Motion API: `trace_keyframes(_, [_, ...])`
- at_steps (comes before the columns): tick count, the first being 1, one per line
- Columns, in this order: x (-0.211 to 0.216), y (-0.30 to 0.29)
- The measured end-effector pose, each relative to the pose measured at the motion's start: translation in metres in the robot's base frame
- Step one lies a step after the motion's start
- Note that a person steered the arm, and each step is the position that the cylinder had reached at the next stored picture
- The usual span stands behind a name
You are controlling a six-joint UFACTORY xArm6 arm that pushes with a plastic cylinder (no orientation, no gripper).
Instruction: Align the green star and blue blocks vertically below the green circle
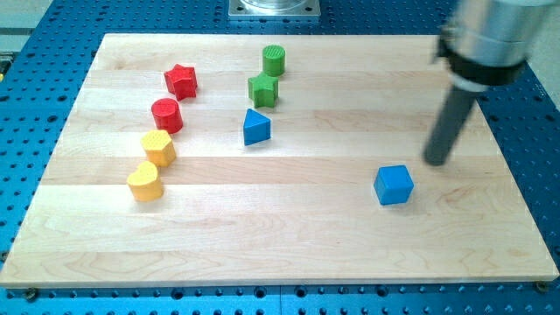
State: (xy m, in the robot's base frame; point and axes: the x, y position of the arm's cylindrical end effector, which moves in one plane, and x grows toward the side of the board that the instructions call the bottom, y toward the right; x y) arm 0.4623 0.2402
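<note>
The green circle (274, 60) stands near the view's top centre. The green star (262, 89) sits just below it, almost touching. The blue triangle (255, 128) lies below the star, slightly to the left. The blue cube (394, 185) sits apart at the right of the board. My tip (435, 162) is on the board just up and right of the blue cube, a short gap from it.
A red star (181, 81), a red cylinder (166, 115), a yellow hexagon (158, 147) and a yellow heart (145, 182) form a curved line on the left. The wooden board (280, 254) lies on a blue perforated table.
</note>
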Motion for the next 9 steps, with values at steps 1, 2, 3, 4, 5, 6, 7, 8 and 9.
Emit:
trace_keyframes(1, [0.057,-0.025])
trace_keyframes(2, [0.058,-0.109])
trace_keyframes(3, [0.044,-0.183])
trace_keyframes(4, [0.035,-0.193])
trace_keyframes(5, [0.081,-0.196])
trace_keyframes(6, [0.069,-0.240])
trace_keyframes(7, [0.059,-0.247])
trace_keyframes(8, [0.058,-0.184])
trace_keyframes(9, [0.032,-0.202])
